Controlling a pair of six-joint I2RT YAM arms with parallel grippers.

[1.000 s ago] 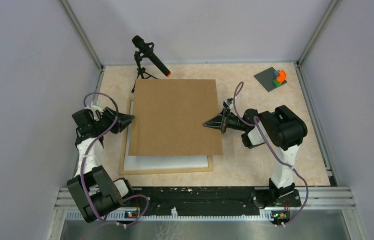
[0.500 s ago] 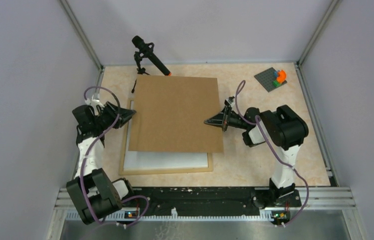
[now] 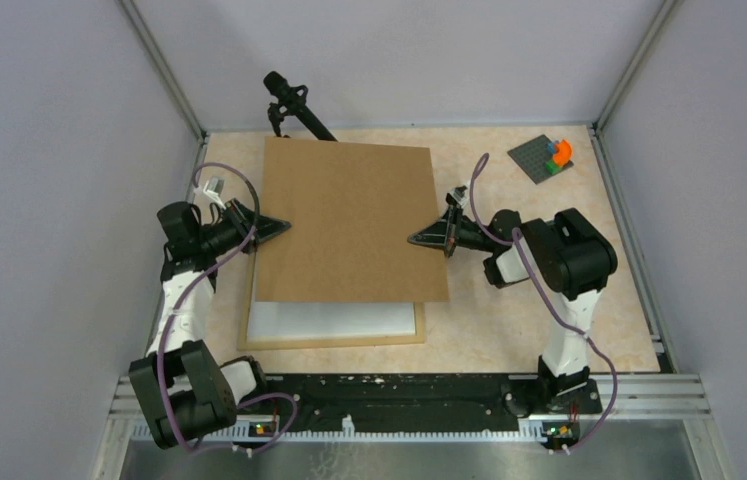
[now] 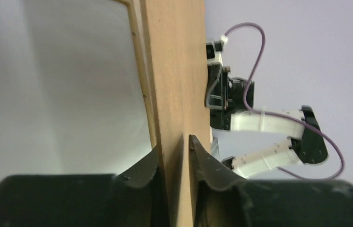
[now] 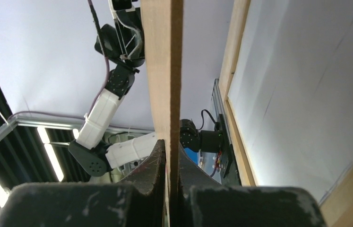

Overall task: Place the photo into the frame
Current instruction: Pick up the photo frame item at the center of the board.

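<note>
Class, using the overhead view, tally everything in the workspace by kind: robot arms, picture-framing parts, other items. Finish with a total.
Robot arms: 2 (left arm, right arm)
Picture-framing parts: 3 (plain brown cardboard backing board, light wooden rectangular frame, white sheet lying in it)
Other items: 2 (black microphone on a tripod, grey toy-brick plate with coloured bricks)
Total: 7

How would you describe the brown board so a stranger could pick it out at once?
Start from the beige table; at its left part lies a light wooden frame. Above it is the brown board, gripped at its sides by the left end effector and right end effector. Unlike the white sheet beneath, it is plain brown.
</note>
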